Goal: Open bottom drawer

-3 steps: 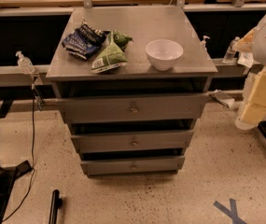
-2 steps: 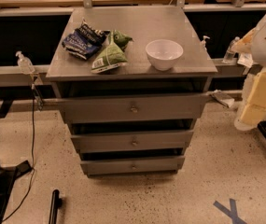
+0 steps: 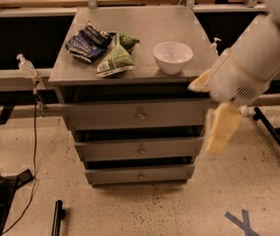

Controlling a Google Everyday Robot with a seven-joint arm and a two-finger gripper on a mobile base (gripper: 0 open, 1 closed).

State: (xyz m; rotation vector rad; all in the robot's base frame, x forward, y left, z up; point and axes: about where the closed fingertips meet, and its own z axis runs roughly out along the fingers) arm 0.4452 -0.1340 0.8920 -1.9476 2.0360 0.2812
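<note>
One arm [image 3: 260, 50] slanting down, gripper [image 3: 221, 128] above-right of bottom drawer [image 3: 140, 174]

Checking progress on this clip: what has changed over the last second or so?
The arm swung in from the right edge toward the cabinet. Its gripper now hangs in front of the right ends of the top and middle drawers. Nothing was taken hold of or let go. The bottom drawer has not moved, and the white bowl and snack bags lie as before.
</note>
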